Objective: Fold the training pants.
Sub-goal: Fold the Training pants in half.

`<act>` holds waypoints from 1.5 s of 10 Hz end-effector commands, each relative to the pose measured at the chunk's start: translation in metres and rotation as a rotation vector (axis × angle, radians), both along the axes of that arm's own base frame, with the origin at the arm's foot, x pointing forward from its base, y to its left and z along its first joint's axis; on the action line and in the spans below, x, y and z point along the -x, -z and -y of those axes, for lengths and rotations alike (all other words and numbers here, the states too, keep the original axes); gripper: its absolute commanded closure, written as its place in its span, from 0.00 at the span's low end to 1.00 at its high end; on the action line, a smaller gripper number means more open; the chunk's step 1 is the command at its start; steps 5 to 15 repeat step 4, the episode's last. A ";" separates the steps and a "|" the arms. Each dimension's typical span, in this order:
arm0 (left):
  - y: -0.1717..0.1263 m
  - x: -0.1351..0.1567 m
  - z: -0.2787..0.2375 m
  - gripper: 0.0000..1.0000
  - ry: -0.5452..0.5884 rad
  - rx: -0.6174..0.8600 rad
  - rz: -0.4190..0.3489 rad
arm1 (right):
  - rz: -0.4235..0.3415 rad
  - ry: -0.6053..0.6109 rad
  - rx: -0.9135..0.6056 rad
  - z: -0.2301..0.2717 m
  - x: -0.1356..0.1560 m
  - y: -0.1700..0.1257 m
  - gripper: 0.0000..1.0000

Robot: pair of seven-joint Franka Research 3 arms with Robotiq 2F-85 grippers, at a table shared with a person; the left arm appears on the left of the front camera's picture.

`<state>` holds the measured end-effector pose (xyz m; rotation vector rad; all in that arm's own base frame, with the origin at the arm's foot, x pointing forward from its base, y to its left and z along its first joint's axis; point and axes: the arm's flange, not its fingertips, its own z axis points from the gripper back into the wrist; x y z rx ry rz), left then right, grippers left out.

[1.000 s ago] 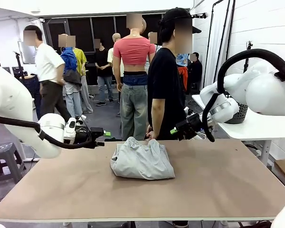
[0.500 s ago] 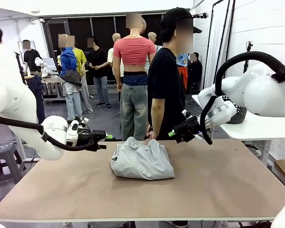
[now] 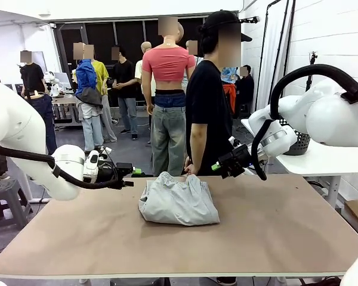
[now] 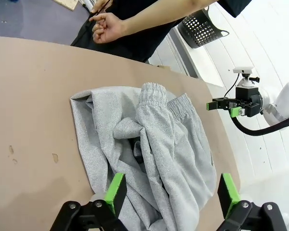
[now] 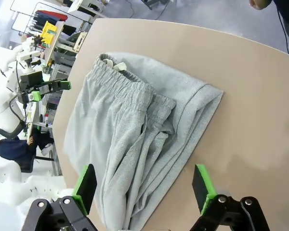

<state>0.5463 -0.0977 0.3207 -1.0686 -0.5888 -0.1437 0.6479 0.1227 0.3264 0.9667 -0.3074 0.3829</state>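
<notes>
Left gripper [image 4: 171,192] jaws wide apart, holding nothing, hovering off the left side of the training pants [image 3: 178,202]. Right gripper [image 5: 144,185] likewise spread wide and empty, hovering near the far right of the pants. Pants lie in a rumpled, partly folded heap at mid-table [image 3: 274,238], toward the far edge, elastic waistband bunched on top. Person's hand [image 4: 106,26] just past the far edge, clear of the cloth.

A plain brown table [image 3: 274,232] with a matte top carries one thing — the training pants [image 3: 178,201], light grey, bunched into a loose folded heap near the far edge, about midway across. Their gathered waistband [image 5: 126,85] lies on top — creased fabric spreading beneath it.
</notes>
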 end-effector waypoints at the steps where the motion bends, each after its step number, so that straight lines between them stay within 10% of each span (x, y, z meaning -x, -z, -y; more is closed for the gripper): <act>1: -0.002 -0.004 0.000 0.00 0.006 -0.005 -0.005 | 0.001 0.002 0.006 -0.001 -0.004 0.001 0.00; 15: -0.002 -0.004 0.000 0.00 0.006 -0.005 -0.005 | 0.001 0.002 0.006 -0.001 -0.004 0.001 0.00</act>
